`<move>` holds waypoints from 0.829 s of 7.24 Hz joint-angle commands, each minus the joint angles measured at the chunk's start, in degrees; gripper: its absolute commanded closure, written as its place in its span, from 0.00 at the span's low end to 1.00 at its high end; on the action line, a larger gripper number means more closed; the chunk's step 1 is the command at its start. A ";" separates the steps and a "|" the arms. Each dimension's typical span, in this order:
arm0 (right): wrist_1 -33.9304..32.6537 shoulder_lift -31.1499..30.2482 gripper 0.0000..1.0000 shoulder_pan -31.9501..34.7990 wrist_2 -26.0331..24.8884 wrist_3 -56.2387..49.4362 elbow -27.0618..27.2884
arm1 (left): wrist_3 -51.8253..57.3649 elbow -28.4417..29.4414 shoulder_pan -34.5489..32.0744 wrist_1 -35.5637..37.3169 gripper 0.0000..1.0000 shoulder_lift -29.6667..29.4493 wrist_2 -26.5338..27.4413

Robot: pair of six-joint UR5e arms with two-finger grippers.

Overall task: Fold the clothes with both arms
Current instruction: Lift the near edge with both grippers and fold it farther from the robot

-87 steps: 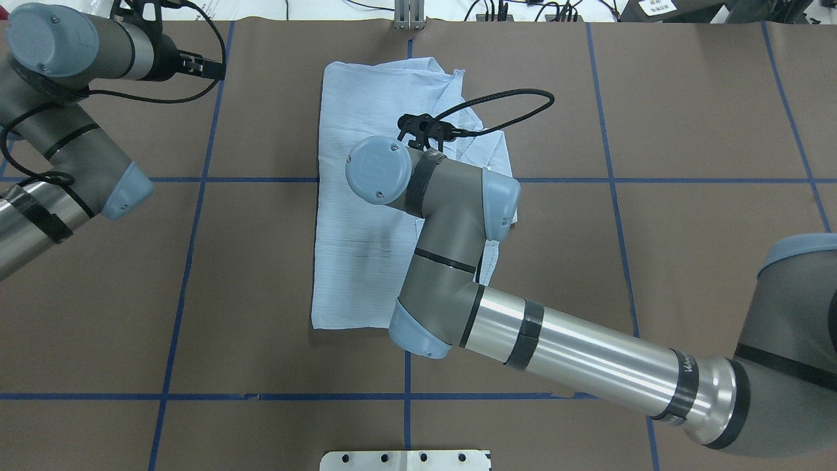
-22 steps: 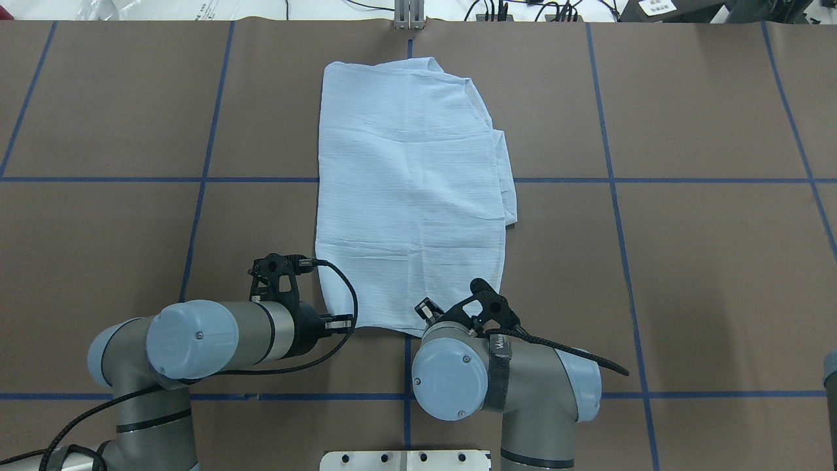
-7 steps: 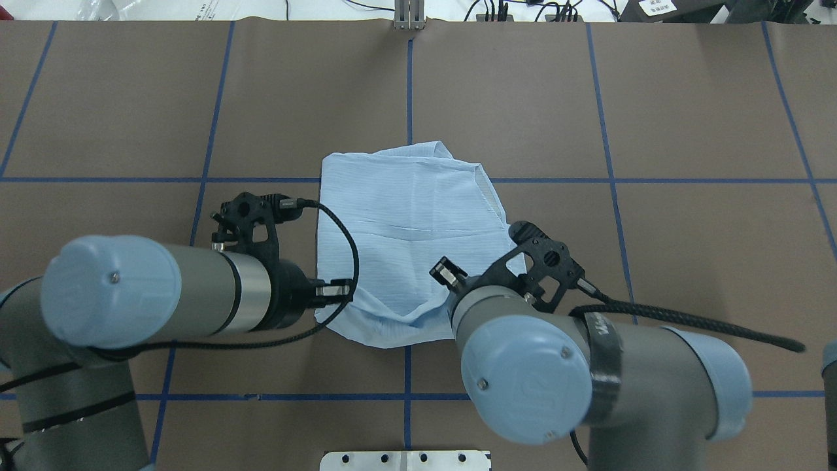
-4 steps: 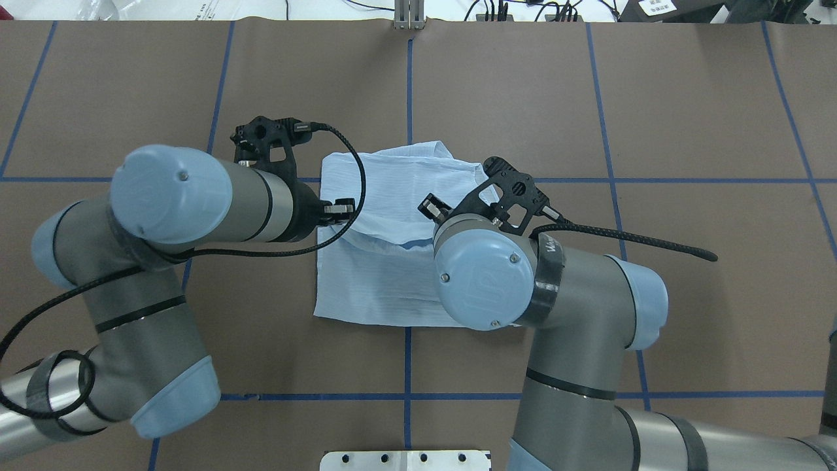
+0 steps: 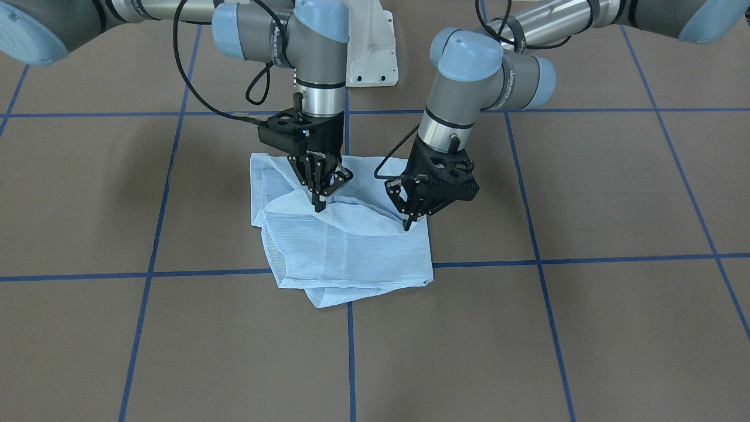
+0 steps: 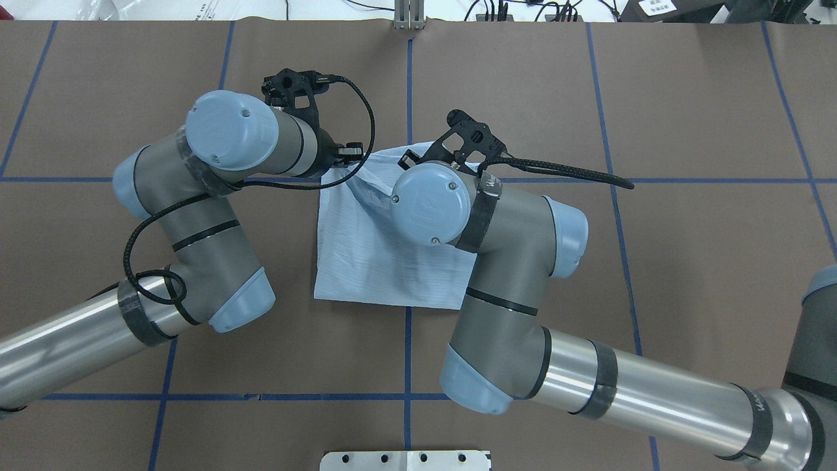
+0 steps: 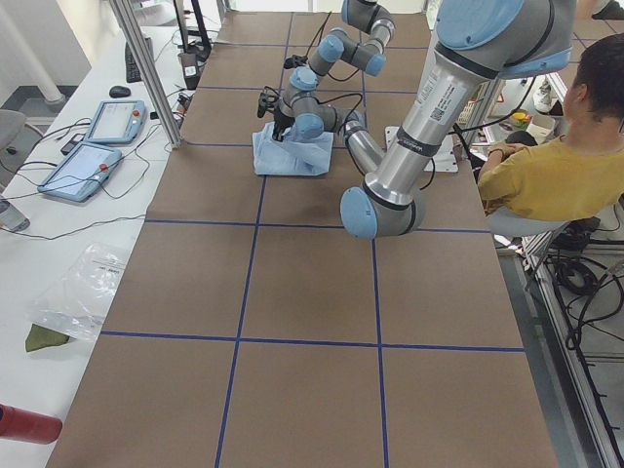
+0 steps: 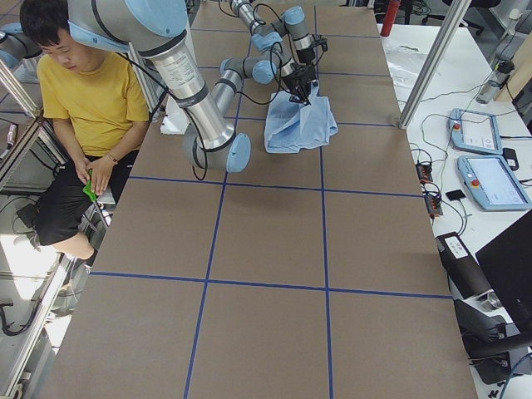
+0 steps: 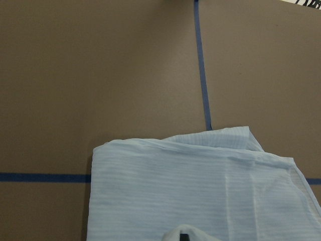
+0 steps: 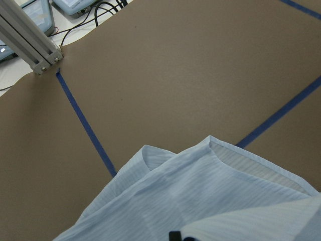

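The pale blue shirt (image 5: 351,252) (image 6: 373,261) lies in the middle of the table, folded into a rough rectangle. Its near hem is lifted and carried over the rest of the cloth. In the front-facing view my left gripper (image 5: 407,221) is shut on one corner of that raised hem. My right gripper (image 5: 319,204) is shut partway along the same hem. From overhead the left gripper (image 6: 350,154) shows at the shirt's far left corner, while the right one is hidden under its own wrist. Both wrist views show the shirt (image 9: 200,191) (image 10: 200,201) spread just below.
Blue tape lines (image 6: 409,85) grid the brown table. A white base plate (image 6: 405,460) sits at the robot's edge and an aluminium post (image 6: 409,13) at the far edge. A seated person (image 8: 91,100) is beside the robot. Tablets (image 7: 93,146) lie on the side bench.
Both grippers took the shirt's near hem, lifted it and carried it away from the robot, over the shirt. In the last half second they moved further toward the far edge.
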 commanded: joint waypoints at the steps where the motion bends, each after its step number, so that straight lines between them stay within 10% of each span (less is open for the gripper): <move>1: 6.79 3.10 1.00 2.20 1.53 -1.79 -10.31 | 1.94 6.97 -0.80 -4.16 1.00 -1.15 0.83; 4: 9.70 4.68 1.00 3.26 2.32 -3.36 -16.05 | 2.05 11.74 -0.80 -7.95 1.00 -1.24 1.89; 5: 9.88 4.95 0.01 3.79 3.98 -10.68 -16.41 | 4.57 11.65 -0.80 -8.04 0.02 -1.24 1.89; 6: 9.97 5.31 0.00 5.79 8.09 -12.23 -16.42 | 10.16 10.95 -1.67 -8.48 0.00 -1.06 1.37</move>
